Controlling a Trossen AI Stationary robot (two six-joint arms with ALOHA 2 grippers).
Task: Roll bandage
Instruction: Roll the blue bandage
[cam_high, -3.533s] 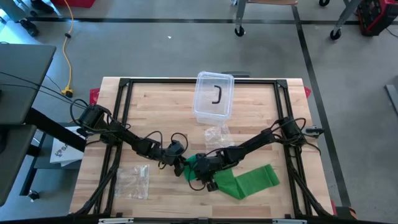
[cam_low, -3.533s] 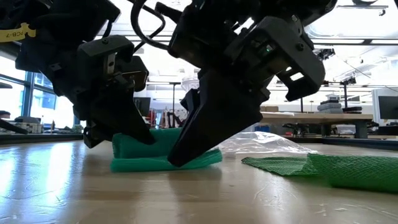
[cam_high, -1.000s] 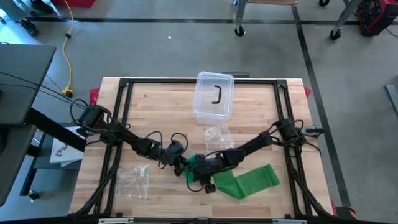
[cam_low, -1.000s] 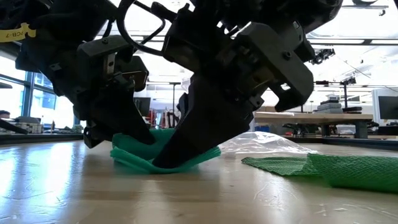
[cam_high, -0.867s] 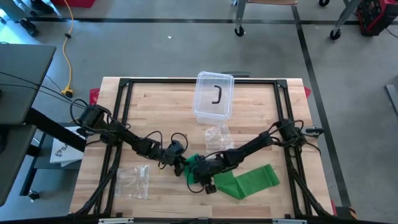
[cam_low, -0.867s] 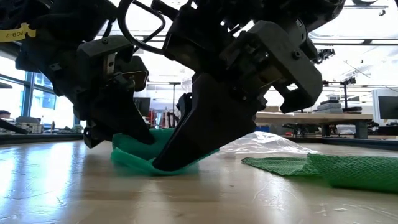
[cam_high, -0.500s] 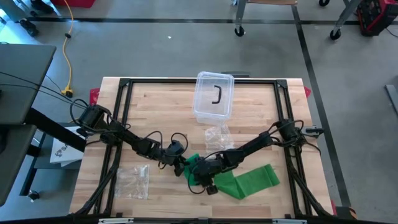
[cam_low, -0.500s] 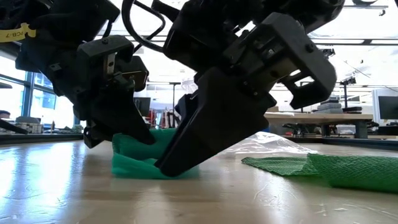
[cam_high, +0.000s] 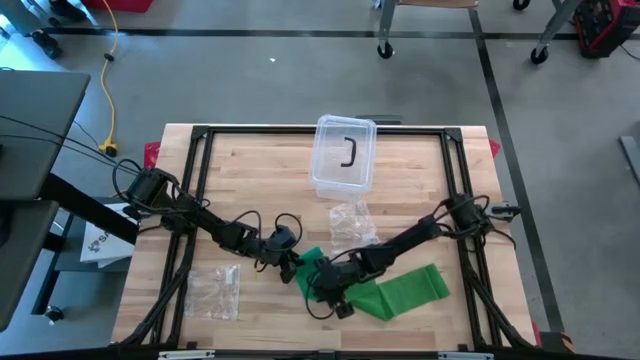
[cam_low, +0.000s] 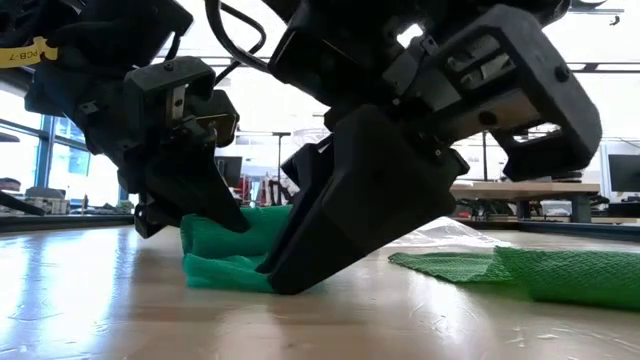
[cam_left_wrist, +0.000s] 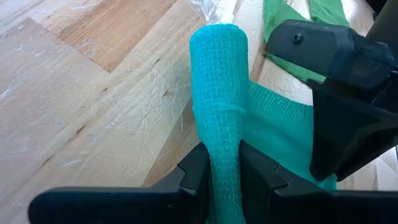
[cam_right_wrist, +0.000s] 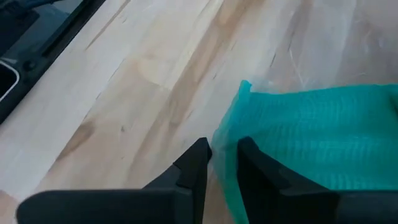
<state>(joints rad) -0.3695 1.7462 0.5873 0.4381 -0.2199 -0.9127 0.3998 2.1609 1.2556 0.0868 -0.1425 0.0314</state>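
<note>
1. Overhead first: your bandage (cam_high: 400, 290) lies on the table (cam_high: 250, 170) toward five o'clock, its loose tail at your right gripper and its rolled end between the two tools near the front middle. Your left gripper (cam_high: 290, 264) sits at the roll's nine o'clock side; your right gripper (cam_high: 322, 290) has slid slightly toward six o'clock since a second ago. A clear box (cam_high: 344, 155) stands at twelve o'clock, a plastic bag (cam_high: 213, 290) at seven o'clock.

2. Table-level view: the right gripper (cam_low: 290, 285) has shifted forward along the wood, its tip now pressing the bandage's lower fold (cam_low: 225, 272) down. Likely you are tucking another wrap.

3. Left wrist view: the left gripper (cam_left_wrist: 222, 168) stays pinching the rolled end (cam_left_wrist: 217, 93), holding it like a spindle.

4. Right wrist view: the right gripper (cam_right_wrist: 222, 163) has its fingers narrowly apart, straddling the bandage's edge (cam_right_wrist: 233, 134); whether it grips, you cannot tell.
</note>
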